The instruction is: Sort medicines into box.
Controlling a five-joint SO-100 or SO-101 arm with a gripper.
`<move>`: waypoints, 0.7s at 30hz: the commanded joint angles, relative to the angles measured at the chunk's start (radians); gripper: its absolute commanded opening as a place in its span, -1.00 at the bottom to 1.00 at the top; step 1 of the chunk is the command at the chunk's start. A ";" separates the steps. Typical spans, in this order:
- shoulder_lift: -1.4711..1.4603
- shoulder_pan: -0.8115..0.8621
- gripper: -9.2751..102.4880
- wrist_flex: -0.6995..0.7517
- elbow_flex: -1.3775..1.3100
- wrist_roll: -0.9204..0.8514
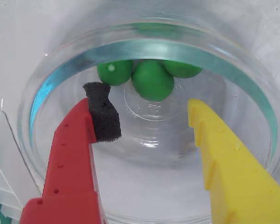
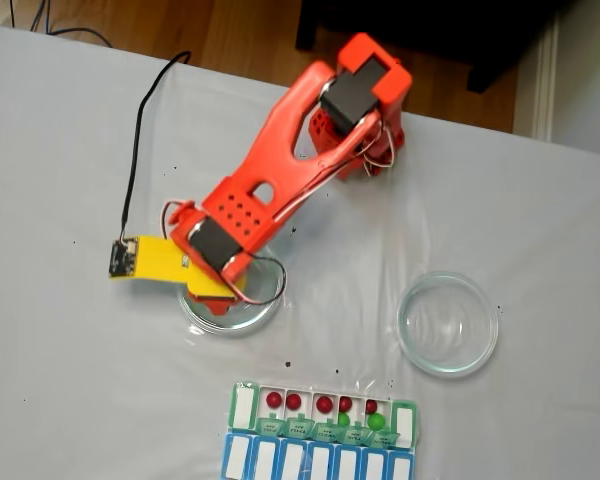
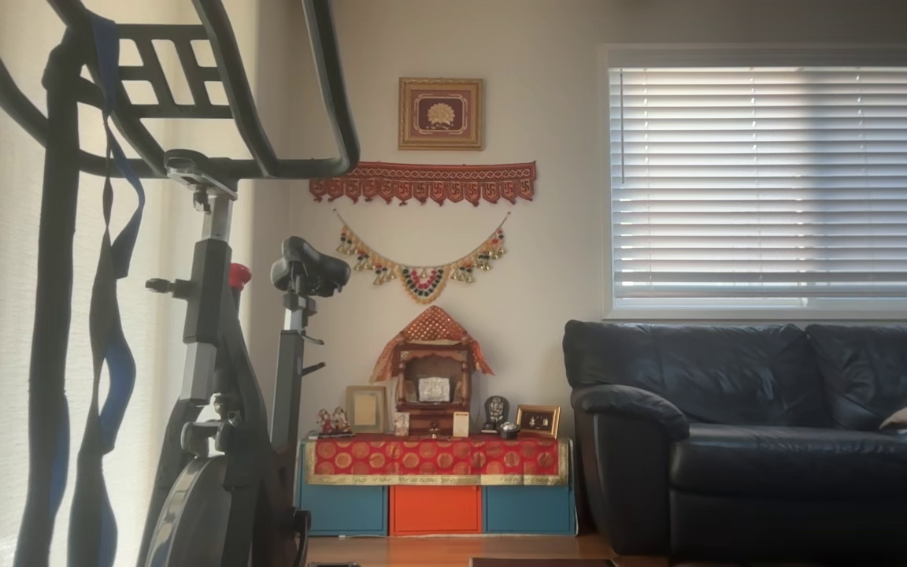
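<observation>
In the wrist view my gripper [image 1: 147, 109] stands open inside a round clear glass dish [image 1: 46, 84]. Its red finger [image 1: 70, 158] carries a black foam pad, and the yellow finger [image 1: 228, 163] is on the right. Three green medicines [image 1: 152, 79] lie bunched at the dish's far side, just beyond the fingertips, with nothing between the fingers. The fixed view shows the red arm [image 2: 270, 190] bent down over this dish [image 2: 208, 318]. The box [image 2: 242, 405] lies at the table's near edge, with several red medicines [image 2: 293, 401] and two green medicines [image 2: 377, 421] in its compartments.
A second clear glass dish [image 2: 448, 323] stands empty right of the arm. The arm's base [image 2: 365, 95] sits at the back of the white table. A black cable [image 2: 140, 140] runs to the yellow wrist camera mount [image 2: 155, 260]. The other view shows a living room.
</observation>
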 commanded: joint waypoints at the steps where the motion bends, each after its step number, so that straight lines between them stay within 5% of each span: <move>1: 0.158 0.009 -0.38 -0.077 0.041 0.000; 21: 0.135 -0.028 -0.46 -0.261 0.152 0.008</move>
